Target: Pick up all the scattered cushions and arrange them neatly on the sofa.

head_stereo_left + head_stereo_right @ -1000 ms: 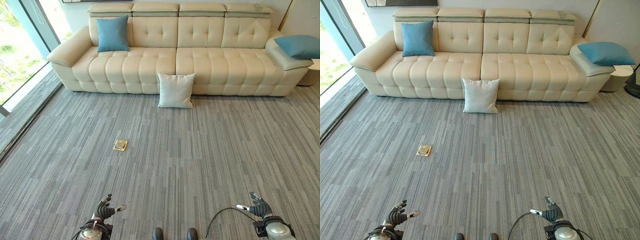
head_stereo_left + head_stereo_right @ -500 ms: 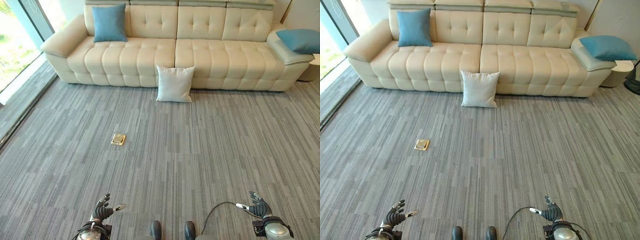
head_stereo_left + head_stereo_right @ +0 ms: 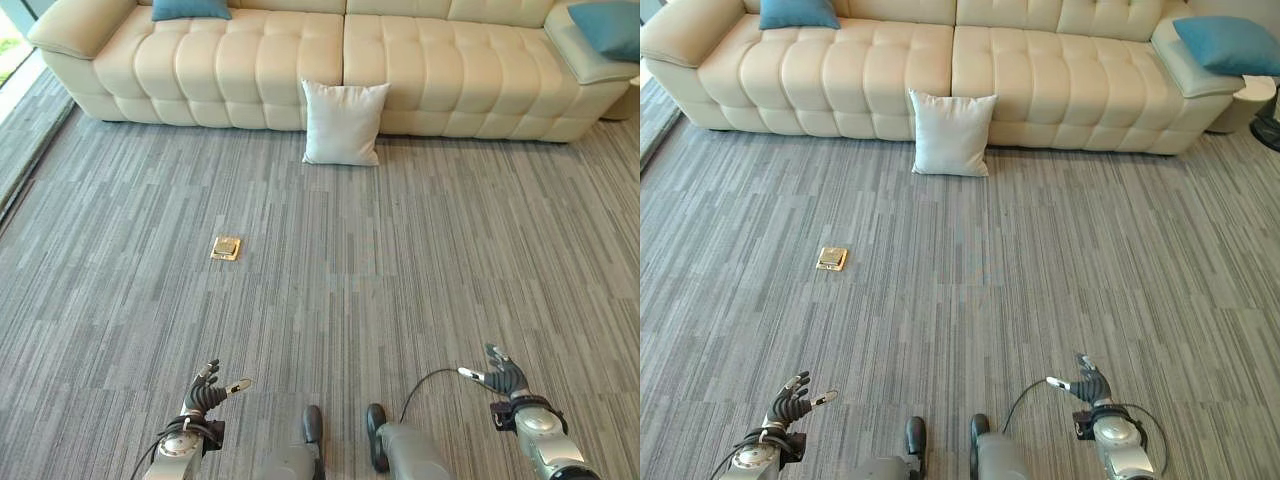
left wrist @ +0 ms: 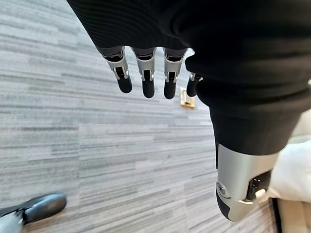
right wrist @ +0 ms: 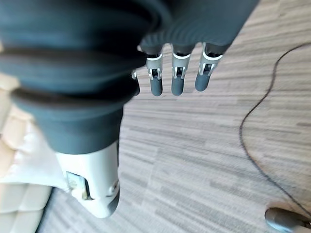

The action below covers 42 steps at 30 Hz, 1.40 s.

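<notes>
the left hand [image 3: 207, 392] hangs low over the carpet [image 3: 400, 260] with fingers spread and nothing in it. a blue cushion [image 3: 798, 12] sits at the sofa's [image 3: 1040, 80] left end, a small brass floor plate [image 3: 832, 258] lies on the carpet, a white cushion [image 3: 951, 133] stands on the carpet leaning against the sofa front, another blue cushion [image 3: 1230, 44] rests on the right armrest, and the right hand [image 3: 1086, 383] hangs low, fingers loose and empty

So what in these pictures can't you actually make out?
- Sofa: its back is cut off by the top edge in both eye views.
- Blue cushion on the seat: upper part cut by the same edge.
- Blue cushion on the armrest: partly cut off by the right edge.
- Small brass square on the carpet: too small to identify.
</notes>
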### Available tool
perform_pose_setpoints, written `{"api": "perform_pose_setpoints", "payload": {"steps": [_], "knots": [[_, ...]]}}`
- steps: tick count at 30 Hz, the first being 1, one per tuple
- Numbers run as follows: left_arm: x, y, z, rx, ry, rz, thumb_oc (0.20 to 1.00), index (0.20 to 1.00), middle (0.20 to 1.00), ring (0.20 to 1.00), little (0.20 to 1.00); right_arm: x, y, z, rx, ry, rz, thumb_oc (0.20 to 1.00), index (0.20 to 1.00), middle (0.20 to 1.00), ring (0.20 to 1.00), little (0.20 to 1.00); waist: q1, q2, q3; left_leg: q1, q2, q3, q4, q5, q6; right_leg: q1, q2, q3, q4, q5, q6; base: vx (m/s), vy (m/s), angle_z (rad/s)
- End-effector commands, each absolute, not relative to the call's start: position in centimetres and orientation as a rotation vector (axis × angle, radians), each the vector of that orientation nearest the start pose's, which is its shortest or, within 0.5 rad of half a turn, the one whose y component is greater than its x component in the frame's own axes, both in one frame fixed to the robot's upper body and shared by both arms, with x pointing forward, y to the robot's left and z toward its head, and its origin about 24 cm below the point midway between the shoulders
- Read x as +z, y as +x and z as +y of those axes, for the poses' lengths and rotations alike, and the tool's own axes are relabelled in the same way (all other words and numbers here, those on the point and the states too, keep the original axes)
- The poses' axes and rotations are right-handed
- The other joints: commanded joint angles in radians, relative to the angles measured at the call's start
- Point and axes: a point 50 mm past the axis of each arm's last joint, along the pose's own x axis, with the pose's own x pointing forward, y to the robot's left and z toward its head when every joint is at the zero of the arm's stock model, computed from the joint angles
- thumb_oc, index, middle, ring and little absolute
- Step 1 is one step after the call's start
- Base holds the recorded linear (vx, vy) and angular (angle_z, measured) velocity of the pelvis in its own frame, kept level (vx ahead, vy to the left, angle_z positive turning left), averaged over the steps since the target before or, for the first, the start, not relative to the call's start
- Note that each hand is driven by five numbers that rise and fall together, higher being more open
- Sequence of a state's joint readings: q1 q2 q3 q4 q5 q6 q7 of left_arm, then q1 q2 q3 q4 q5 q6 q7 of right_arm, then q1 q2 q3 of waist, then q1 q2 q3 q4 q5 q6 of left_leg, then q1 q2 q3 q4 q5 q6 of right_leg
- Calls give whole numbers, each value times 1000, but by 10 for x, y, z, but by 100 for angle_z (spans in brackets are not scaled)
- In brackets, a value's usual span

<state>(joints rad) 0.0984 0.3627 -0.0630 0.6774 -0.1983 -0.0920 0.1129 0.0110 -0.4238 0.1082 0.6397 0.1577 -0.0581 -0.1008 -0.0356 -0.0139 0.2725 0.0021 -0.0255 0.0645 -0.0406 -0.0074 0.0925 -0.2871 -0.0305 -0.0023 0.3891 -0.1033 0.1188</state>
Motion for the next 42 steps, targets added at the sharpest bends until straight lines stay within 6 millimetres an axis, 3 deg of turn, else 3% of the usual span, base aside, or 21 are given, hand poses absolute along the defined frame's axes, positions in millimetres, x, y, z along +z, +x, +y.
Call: {"api": "perform_pose_setpoints", "payload": {"steps": [1, 3, 4, 7, 9, 12, 15, 17, 18, 22, 24, 25, 29, 32, 33, 35, 37, 38, 39, 40, 42], "knots": [[-81, 166, 280, 295, 222, 610, 1000, 1000, 1000, 1000, 1000, -58, 204, -277, -174, -354, 529, 1000, 1000, 1000, 1000, 1000, -23, -20, -28, 149, -50, -96, 96, -186, -49, -35, 25, -64, -227, 145, 24, 369, -19, 18], [-82, 166, 279, 292, 226, 613, 1000, 1000, 1000, 1000, 1000, -59, 202, -279, -177, -359, 535, 1000, 1000, 1000, 1000, 1000, -32, -18, -25, 178, -55, -113, 89, -195, -55, -53, 23, -87, -275, 165, 27, 407, -64, 38], [-83, 166, 277, 275, 240, 619, 1000, 1000, 1000, 1000, 1000, -59, 198, -281, -176, -366, 543, 1000, 1000, 1000, 1000, 1000, -46, -11, -26, 221, -51, -135, 87, -210, -71, -79, 12, -139, -327, 190, 30, 424, -90, 46], [-86, 164, 272, 243, 250, 628, 1000, 1000, 1000, 1000, 1000, -61, 188, -286, -185, -367, 562, 1000, 1000, 1000, 1000, 1000, -64, -5, -40, 260, -40, -166, 100, -219, -92, -53, 10, -130, -332, 195, 14, 407, -139, 54], [-87, 163, 269, 230, 244, 633, 1000, 1000, 1000, 1000, 1000, -62, 183, -287, -197, -351, 568, 1000, 1000, 1000, 1000, 1000, -73, 10, -53, 252, -16, -169, 169, -166, -137, -40, 20, -128, -282, 200, -13, 430, -224, 69], [-89, 165, 261, 199, 231, 635, 1000, 1000, 1000, 1000, 1000, -59, 185, -289, -204, -348, 547, 1000, 1000, 1000, 1000, 1000, -92, 27, -56, 173, 38, -110, 379, -21, -198, 12, 14, -149, -262, 147, -57, 323, -164, 68], [-90, 167, 259, 183, 229, 641, 1000, 1000, 1000, 1000, 1000, -53, 189, -291, -202, -359, 525, 1000, 1000, 1000, 1000, 1000, -92, 24, -54, 90, 100, -24, 569, 85, -184, 87, 49, -107, -245, 72, -117, 383, -202, 1], [-90, 168, 259, 181, 236, 643, 1000, 1000, 1000, 1000, 1000, -53, 190, -292, -208, -358, 524, 1000, 1000, 1000, 1000, 1000, -91, 13, -55, 58, 106, -4, 597, 87, -175, 104, 45, -94, -246, 63, -123, 290, -129, -21], [-90, 170, 258, 172, 239, 642, 1000, 1000, 1000, 1000, 1000, -52, 189, -294, -213, -360, 524, 1000, 1000, 1000, 1000, 1000, -87, 5, -48, 15, 117, 23, 621, 54, -158, 132, 39, -85, -250, 53, -126, 343, -122, -17], [-88, 176, 255, 142, 251, 628, 1000, 1000, 1000, 1000, 1000, -49, 192, -296, -225, -366, 516, 1000, 1000, 1000, 1000, 1000, -46, -32, -22, -164, 70, 64, 494, -73, -122, 238, 15, -51, -309, 38, -106, 341, -55, -21], [-88, 176, 255, 127, 276, 631, 1000, 1000, 1000, 1000, 1000, -51, 191, -297, -236, -364, 524, 1000, 1000, 1000, 1000, 1000, -29, -36, -17, -228, 51, 70, 336, -53, -131, 284, 17, -42, -344, 27, -93, 348, 20, -35], [-87, 175, 256, 120, 293, 629, 1000, 1000, 1000, 1000, 1000, -52, 191, -297, -239, -364, 523, 1000, 1000, 1000, 1000, 1000, -18, -30, -18, -251, 40, 68, 232, 9, -142, 315, 30, -31, -366, 23, -89, 413, 27, -15], [-84, 175, 256, 116, 312, 615, 1000, 1000, 1000, 1000, 1000, -53, 192, -296, -248, -377, 528, 1000, 1000, 1000, 1000, 1000, 23, -22, -27, -339, 22, 55, 45, 93, -157, 416, 53, 24, -395, -22, -74, 488, 80, -10], [-85, 172, 258, 128, 314, 620, 1000, 1000, 1000, 1000, 1000, -55, 193, -293, -243, -377, 540, 1000, 1000, 1000, 1000, 1000, 48, -31, -33, -385, 22, 53, 63, 115, -160, 471, 43, 63, -390, -47, -68, 438, 144, -50], [-86, 167, 262, 141, 309, 634, 1000, 1000, 1000, 1000, 1000, -58, 191, -289, -218, -379, 552, 1000, 1000, 1000, 1000, 1000, 65, -31, -49, -368, 31, 36, 100, 156, -150, 498, 33, 84, -377, -61, -62, 680, 274, -68], [-87, 166, 263, 144, 312, 640, 1000, 1000, 1000, 1000, 1000, -60, 191, -286, -212, -371, 557, 1000, 1000, 1000, 1000, 1000, 70, -38, -56, -377, 29, 42, 133, 158, -145, 502, 15, 90, -358, -60, -56, 508, 227, -82], [-84, 167, 268, 153, 332, 640, 1000, 1000, 1000, 1000, 1000, -61, 194, -272, -173, -327, 533, 1000, 1000, 1000, 1000, 1000, 73, -70, -74, -335, 22, 80, 158, 115, -116, 448, -46, 87, -189, 71, -3, 449, 226, -65], [-84, 167, 268, 153, 332, 640, 1000, 1000, 1000, 1000, 1000, -61, 194, -272, -173, -327, 533, 1000, 1000, 1000, 1000, 1000, 73, -70, -75, -335, 23, 80, 158, 115, -116, 447, -46, 87, -189, 71, -3, 353, 204, -50], [-77, 174, 273, 166, 339, 607, 1000, 1000, 1000, 1000, 1000, -55, 201, -262, -141, -309, 490, 1000, 1000, 1000, 1000, 1000, 67, -80, -63, -273, 20, 98, 156, 68, -87, 368, -79, 78, -6, 191, 22, 345, 197, -53], [-75, 176, 275, 176, 347, 596, 1000, 1000, 1000, 1000, 1000, -54, 203, -259, -130, -306, 477, 1000, 1000, 1000, 1000, 1000, 67, -80, -55, -248, 24, 110, 159, 43, -77, 344, -95, 56, 45, 221, 28, 474, 276, -48], [-73, 178, 277, 189, 343, 593, 1000, 1000, 1000, 1000, 1000, -54, 207, -253, -110, -310, 471, 1000, 1000, 1000, 1000, 1000, 61, -67, -41, -166, 31, 112, 149, -1, -60, 265, -116, 3, 118, 211, 11, 357, 189, -8]]}}
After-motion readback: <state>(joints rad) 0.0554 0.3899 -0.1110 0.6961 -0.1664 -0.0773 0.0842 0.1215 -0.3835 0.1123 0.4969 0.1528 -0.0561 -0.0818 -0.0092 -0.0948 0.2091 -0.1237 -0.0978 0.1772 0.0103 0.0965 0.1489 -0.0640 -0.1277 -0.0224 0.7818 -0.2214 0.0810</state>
